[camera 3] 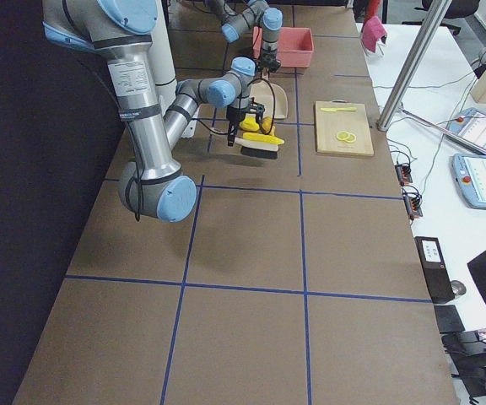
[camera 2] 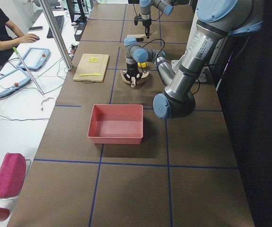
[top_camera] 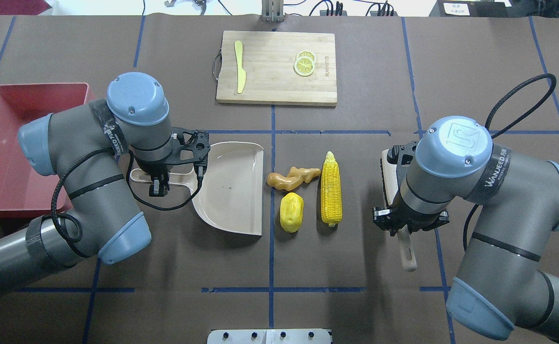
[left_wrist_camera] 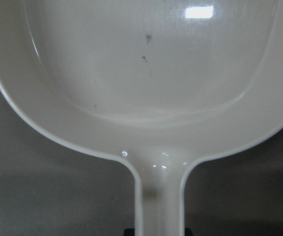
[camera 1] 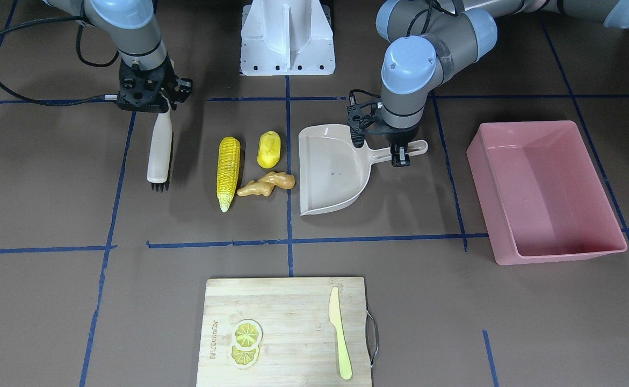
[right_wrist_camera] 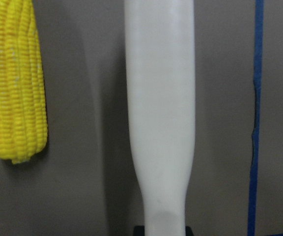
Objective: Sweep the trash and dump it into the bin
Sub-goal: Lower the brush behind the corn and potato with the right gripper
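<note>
The trash lies together on the brown table: a long yellow corn cob (camera 1: 228, 172), a yellow lumpy potato piece (camera 1: 269, 150) and a tan ginger root (camera 1: 267, 184). A beige dustpan (camera 1: 327, 172) lies flat beside them, its mouth toward the ginger. My left gripper (camera 1: 400, 156) is shut on the dustpan's handle. My right gripper (camera 1: 158, 105) is shut on a white brush (camera 1: 160, 145), which hangs on the far side of the corn, its bristles near the table. The right wrist view shows the brush handle (right_wrist_camera: 161, 108) beside the corn (right_wrist_camera: 16, 83). The pink bin (camera 1: 550, 183) stands empty beyond the dustpan handle.
A wooden cutting board (camera 1: 284, 333) with lemon slices (camera 1: 246, 341) and a pale yellow knife (camera 1: 340, 333) lies at the operators' edge. The robot's white base (camera 1: 287, 37) is at the opposite edge. Blue tape lines cross the table.
</note>
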